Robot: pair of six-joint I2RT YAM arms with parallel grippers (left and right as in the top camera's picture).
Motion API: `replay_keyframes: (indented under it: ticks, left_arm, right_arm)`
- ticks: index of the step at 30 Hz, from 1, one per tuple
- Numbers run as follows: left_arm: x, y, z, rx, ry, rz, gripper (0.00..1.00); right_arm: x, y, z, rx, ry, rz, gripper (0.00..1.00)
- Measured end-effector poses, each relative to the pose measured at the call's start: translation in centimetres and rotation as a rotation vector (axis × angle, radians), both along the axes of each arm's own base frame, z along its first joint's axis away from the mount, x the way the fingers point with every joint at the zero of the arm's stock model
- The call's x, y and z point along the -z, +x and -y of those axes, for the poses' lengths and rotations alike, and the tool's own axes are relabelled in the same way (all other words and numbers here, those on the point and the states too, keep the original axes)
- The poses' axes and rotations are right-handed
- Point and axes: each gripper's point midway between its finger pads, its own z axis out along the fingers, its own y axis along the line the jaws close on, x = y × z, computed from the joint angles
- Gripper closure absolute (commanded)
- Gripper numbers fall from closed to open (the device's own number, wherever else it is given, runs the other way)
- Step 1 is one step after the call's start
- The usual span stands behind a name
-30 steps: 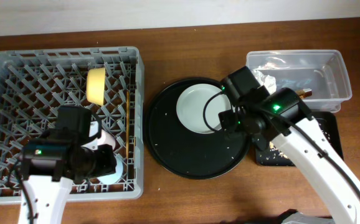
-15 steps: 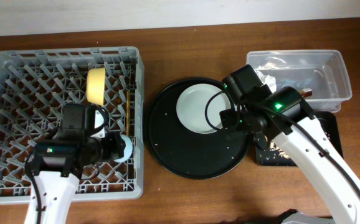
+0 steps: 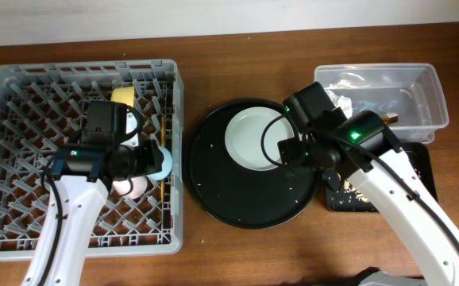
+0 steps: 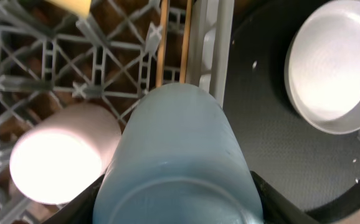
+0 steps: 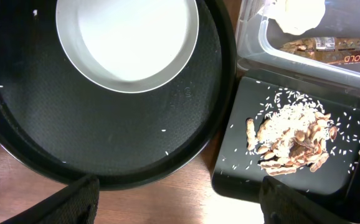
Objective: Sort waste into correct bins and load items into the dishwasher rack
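Left gripper (image 4: 177, 208) clenched on the light-blue cup (image 4: 180, 137), which it has swung up from the near part of the dishwasher rack (image 3: 23, 95) to the rack's right wall, over the chopsticks (image 4: 162, 43). Pink cup (image 3: 130, 185) now uncovered, lying in the rack. Blue cup not yet set down, probably being repositioned. Plate (image 3: 253, 139) sits on the round black tray (image 3: 237, 199). Right gripper (image 5: 183, 202) hovers above it, released and empty. Tissue (image 3: 342, 102) is in the clear tub (image 3: 432, 87), food scraps (image 5: 289, 140) on the square black tray (image 5: 354, 180).
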Motion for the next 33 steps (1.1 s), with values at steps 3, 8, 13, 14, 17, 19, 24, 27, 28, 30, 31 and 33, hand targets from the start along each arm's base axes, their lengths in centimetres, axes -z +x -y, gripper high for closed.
replay_keyframes:
  ticks: [3, 8, 13, 14, 17, 19, 24, 27, 28, 30, 31, 33]
  left_arm:
    - [-0.2, 1.0, -0.8, -0.022, 0.044, 0.039, 0.53]
    - [0.9, 1.9, -1.5, -0.04, 0.089, 0.031, 0.53]
    - [1.5, 2.7, -1.4, -0.044, 0.087, 0.038, 0.13]
    - [1.6, 2.6, -1.4, -0.047, 0.085, 0.034, 0.01]
    - [1.6, 2.6, -1.4, -0.049, 0.082, 0.032, 0.01]
    - [1.6, 2.5, -1.4, -0.049, 0.082, 0.029, 0.01]
    - [-1.6, 3.3, -1.3, -0.043, 0.081, 0.067, 0.08]
    - [-7.2, 5.9, -1.6, -0.058, 0.096, 0.221, 0.3]
    - [-8.6, 7.0, -2.1, -0.069, 0.122, 0.285, 0.34]
    - [-9.9, 8.1, -2.8, -0.1, 0.156, 0.345, 0.34]
    - [-9.9, 8.6, -3.0, -0.107, 0.164, 0.355, 0.34]
    - [-8.4, 10.2, -3.2, -0.118, 0.187, 0.343, 0.4]
  right_arm:
    - [0.0, 0.0, 0.0, 0.0, 0.0, 0.0, 0.17]
    - [0.0, 0.0, 0.0, 0.0, 0.0, 0.0, 0.17]
    - [0.0, 0.0, 0.0, 0.0, 0.0, 0.0, 0.17]
    - [0.0, 0.0, 0.0, 0.0, 0.0, 0.0, 0.17]
    - [0.0, 0.0, 0.0, 0.0, 0.0, 0.0, 0.17]
    - [0.0, 0.0, 0.0, 0.0, 0.0, 0.0, 0.15]
    - [0.0, 0.0, 0.0, 0.002, 0.001, 0.001, 0.01]
    - [0.0, 0.1, 0.0, 0.003, 0.002, 0.003, 0.01]
    - [0.0, 0.1, 0.0, 0.003, 0.003, 0.003, 0.01]
    - [0.0, 0.1, -0.1, 0.003, 0.004, 0.002, 0.01]
    - [0.0, 0.0, -0.1, 0.002, 0.006, 0.001, 0.01]
    - [0.0, 0.0, -0.1, 0.003, 0.007, 0.001, 0.01]
